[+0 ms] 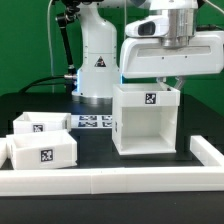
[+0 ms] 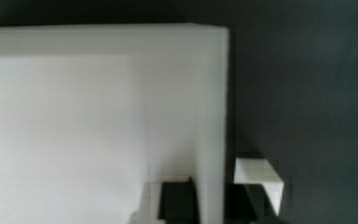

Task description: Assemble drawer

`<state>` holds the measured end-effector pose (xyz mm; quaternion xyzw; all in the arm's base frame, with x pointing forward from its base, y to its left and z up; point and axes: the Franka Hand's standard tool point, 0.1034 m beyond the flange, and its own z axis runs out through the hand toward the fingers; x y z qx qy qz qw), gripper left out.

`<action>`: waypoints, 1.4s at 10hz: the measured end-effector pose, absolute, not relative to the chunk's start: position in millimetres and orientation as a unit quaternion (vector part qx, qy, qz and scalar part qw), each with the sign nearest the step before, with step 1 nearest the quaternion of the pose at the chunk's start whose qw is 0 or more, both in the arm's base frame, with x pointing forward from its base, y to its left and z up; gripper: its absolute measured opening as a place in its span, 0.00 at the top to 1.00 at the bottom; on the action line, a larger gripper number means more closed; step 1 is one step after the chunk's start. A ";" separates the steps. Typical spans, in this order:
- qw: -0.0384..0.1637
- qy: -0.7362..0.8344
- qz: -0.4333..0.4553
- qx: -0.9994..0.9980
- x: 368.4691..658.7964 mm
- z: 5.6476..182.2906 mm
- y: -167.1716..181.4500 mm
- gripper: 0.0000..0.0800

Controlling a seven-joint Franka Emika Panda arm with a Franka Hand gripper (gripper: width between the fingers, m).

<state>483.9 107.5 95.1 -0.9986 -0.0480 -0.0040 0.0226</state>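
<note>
The white boxy drawer housing [image 1: 146,122] stands upright at the table's middle, its open front and a square tag facing the camera. My gripper [image 1: 172,82] is right above its top edge on the exterior view's right. In the wrist view the housing [image 2: 87,110] fills most of the picture. My gripper [image 2: 208,200] straddles one thin wall, with a dark finger tight against each side, shut on it. Two shallow white trays lie at the exterior view's left, one behind [image 1: 40,122] and one in front [image 1: 46,150], each with a tag.
The marker board [image 1: 95,122] lies flat between the trays and the housing, in front of the arm's base [image 1: 98,70]. A long low white rail [image 1: 110,181] runs along the table's front edge and turns back at the exterior view's right [image 1: 207,152].
</note>
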 end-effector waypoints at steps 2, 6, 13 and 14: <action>0.026 -0.070 -0.020 -0.997 513.0 95.4 100.0 0.95; 0.029 -0.093 -0.053 -0.994 530.0 96.0 102.6 0.95; 0.032 -0.032 -0.049 -0.998 558.4 96.5 97.7 0.95; 0.033 -0.027 -0.054 -0.998 569.2 97.3 95.9 0.95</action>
